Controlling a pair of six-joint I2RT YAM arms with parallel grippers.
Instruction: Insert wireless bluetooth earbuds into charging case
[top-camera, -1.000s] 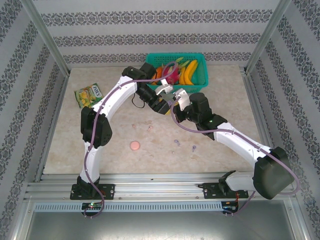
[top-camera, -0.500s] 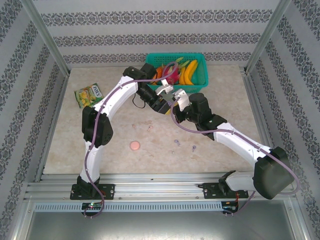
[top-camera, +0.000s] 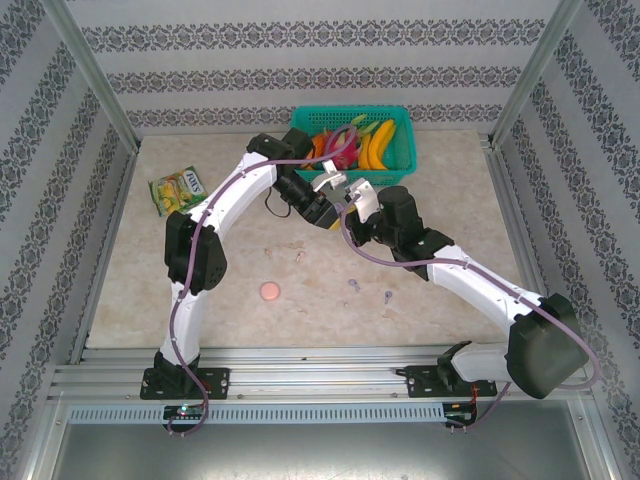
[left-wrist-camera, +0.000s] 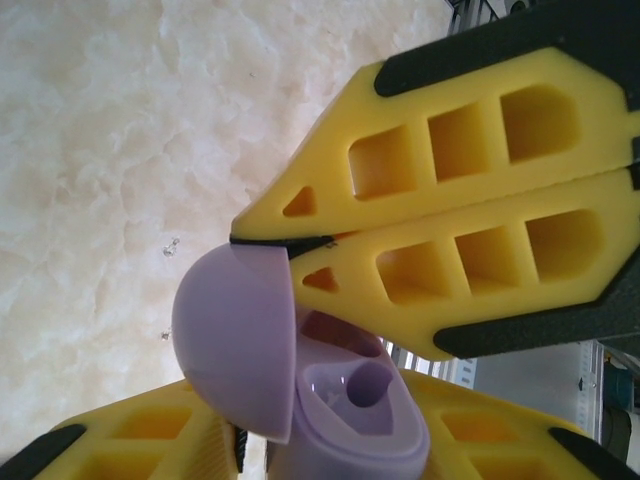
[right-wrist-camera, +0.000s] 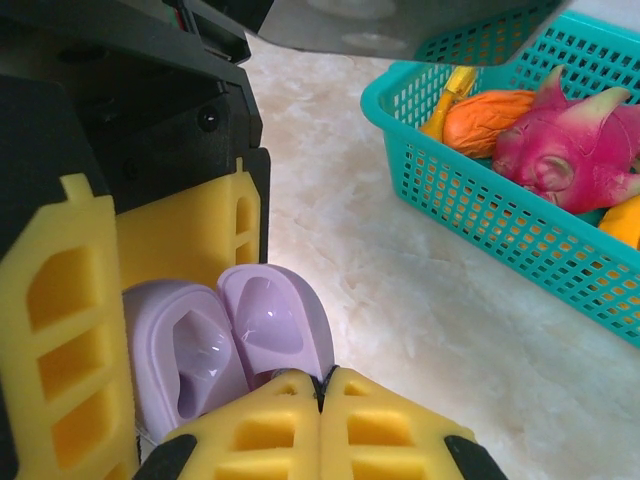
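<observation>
The purple charging case (left-wrist-camera: 350, 420) is held above the table, with my left gripper (left-wrist-camera: 330, 445) shut on its base. Its lid (left-wrist-camera: 235, 340) stands swung open, and the empty earbud sockets (right-wrist-camera: 190, 360) show. My right gripper (right-wrist-camera: 322, 382) is shut, its joined tips resting against the lid (right-wrist-camera: 275, 320) near the hinge. In the top view both grippers, left (top-camera: 328, 212) and right (top-camera: 346, 206), meet at mid-table. Two purple earbuds (top-camera: 354, 286) (top-camera: 387, 296) lie on the table nearer the front. Pale pink earbuds (top-camera: 299, 256) lie left of them. A round pink case (top-camera: 270, 291) sits nearer the front.
A teal basket (top-camera: 400, 150) of toy fruit stands at the back, close behind the grippers. A green snack packet (top-camera: 177, 189) lies at the left. The enclosure's metal posts and patterned walls ring the table.
Both grippers have stayed together at the same spot with barely any shift. The things on the table have not moved.
</observation>
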